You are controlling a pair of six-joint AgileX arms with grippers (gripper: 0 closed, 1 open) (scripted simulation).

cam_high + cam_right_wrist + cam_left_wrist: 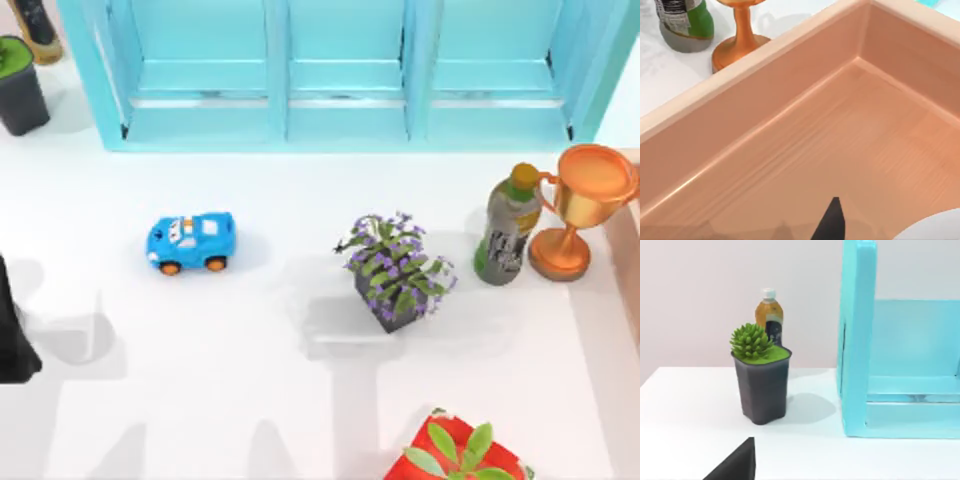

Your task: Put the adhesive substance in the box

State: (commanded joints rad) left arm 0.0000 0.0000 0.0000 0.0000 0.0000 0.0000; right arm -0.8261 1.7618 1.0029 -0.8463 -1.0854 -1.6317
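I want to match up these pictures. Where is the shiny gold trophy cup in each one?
Top view: the trophy stands at the table's right side, beside the green bottle.
Left wrist view: not in it.
Right wrist view: its stem and base stand just outside the wooden box.
Shared landmark: the green bottle next to it.

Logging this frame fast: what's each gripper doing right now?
Left gripper: at the table's left edge, cannot be told.
Right gripper: over the box, cannot be told.
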